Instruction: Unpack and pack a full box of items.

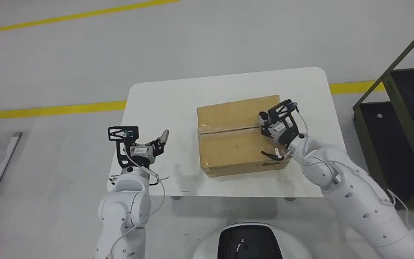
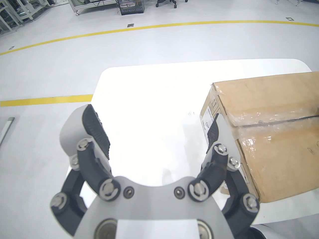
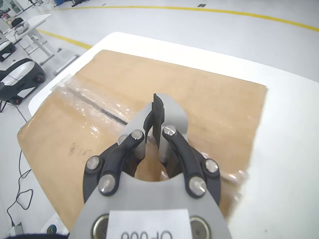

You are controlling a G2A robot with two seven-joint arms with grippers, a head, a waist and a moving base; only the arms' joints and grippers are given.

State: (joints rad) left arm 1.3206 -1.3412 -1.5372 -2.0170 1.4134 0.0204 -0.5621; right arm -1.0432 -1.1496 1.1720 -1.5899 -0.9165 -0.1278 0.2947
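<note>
A closed brown cardboard box point(image 1: 239, 133) lies on the white table point(image 1: 168, 103), with clear tape along the seam across its top. My right gripper point(image 1: 265, 123) hovers over the top of the box point(image 3: 149, 80) near the seam's right end. In the right wrist view the right gripper point(image 3: 155, 110) is shut, with nothing visible between its pads. My left gripper point(image 1: 142, 134) stands open over bare table to the left of the box. In the left wrist view the left gripper point(image 2: 154, 130) has one finger point(image 2: 213, 130) close to the labelled end wall of the box point(image 2: 274, 125).
A dark metal rack point(image 1: 388, 116) stands beside the table's right side. White tabletop point(image 2: 149, 88) stretches left of and behind the box. Cables point(image 3: 20, 187) and a small wheeled machine point(image 3: 20, 78) sit on the floor.
</note>
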